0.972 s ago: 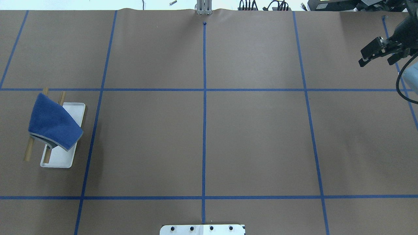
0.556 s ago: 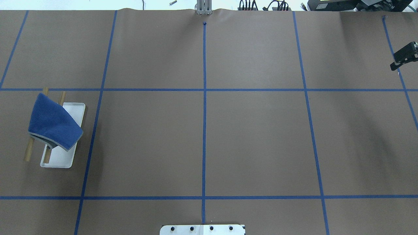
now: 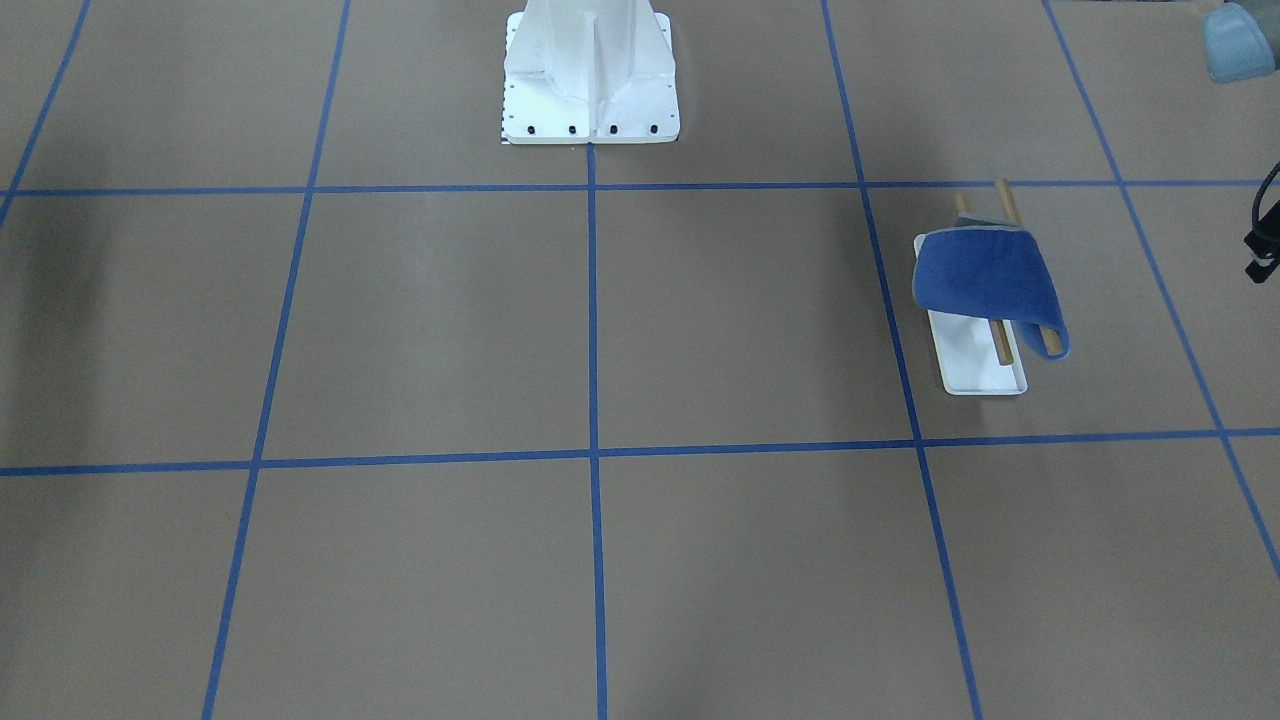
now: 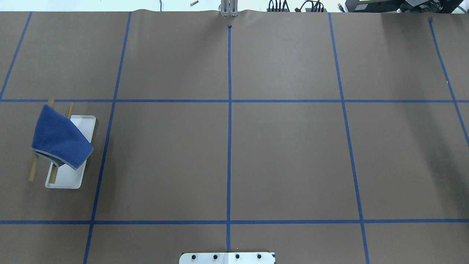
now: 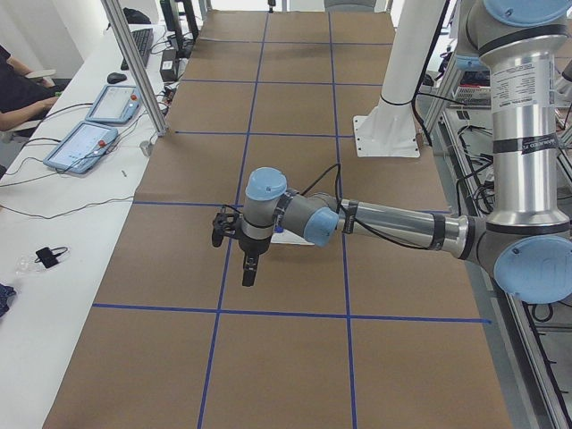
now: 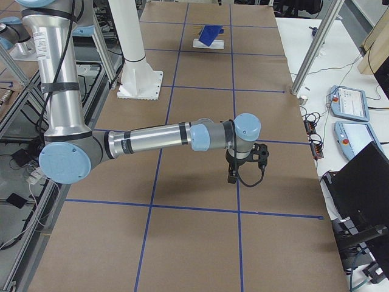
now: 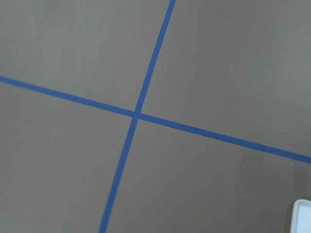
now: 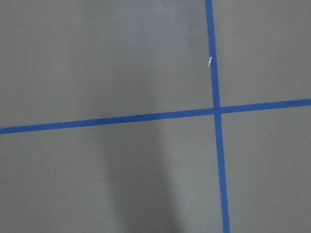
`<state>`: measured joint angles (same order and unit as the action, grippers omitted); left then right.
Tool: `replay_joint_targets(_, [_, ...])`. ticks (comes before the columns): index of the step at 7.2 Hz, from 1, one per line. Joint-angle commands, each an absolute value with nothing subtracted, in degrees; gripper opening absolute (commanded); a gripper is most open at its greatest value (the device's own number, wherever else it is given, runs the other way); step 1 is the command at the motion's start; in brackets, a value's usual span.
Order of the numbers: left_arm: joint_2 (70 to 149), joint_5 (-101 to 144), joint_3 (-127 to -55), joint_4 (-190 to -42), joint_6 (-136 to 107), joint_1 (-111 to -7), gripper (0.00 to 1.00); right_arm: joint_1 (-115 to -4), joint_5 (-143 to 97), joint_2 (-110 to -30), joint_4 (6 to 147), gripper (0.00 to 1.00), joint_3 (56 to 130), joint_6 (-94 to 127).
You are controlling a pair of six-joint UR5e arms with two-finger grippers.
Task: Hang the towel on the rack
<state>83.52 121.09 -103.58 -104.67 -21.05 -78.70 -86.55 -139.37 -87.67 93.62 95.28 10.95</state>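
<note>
Overhead exterior is showing the towel [image 4: 60, 137] draping across the rack [image 4: 69, 180], far left on the counter [image 4: 285, 161], so hanging is looking finished. Left hand [image 5: 249, 277] and right hand [image 6: 231, 178] are hovering clear; both are open.

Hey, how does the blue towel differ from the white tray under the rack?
Colour: the small royal-blue cloth towel has a grey edge; the flat rectangular tray is plain white. Pose: the towel hangs over two tan wooden rods, one corner drooping; the tray lies flat on the brown table. Shape: the towel is folded and skewed; the tray is a straight rectangle. Both sit on the robot's left side.
</note>
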Motion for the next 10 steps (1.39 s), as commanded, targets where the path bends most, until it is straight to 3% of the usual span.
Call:
replay_joint_targets(1, [87.78,121.29,-97.33,-104.06,-18.37,-79.28,0.98,-89.55,-139.05,-91.48,93.60,1.00,95.36,5.98])
replay_joint_targets(3, [89.30,124.25,-93.26,-104.24,-17.93,-81.11,0.98,-90.44,-135.20,-91.76,93.87,1.00,95.80,6.59])
replay_joint_targets(10, [87.89,136.32,-92.46,-99.40,-6.42,-87.54,0.98,-90.35,-133.77,-92.11,94.22,1.00,95.80,8.53])
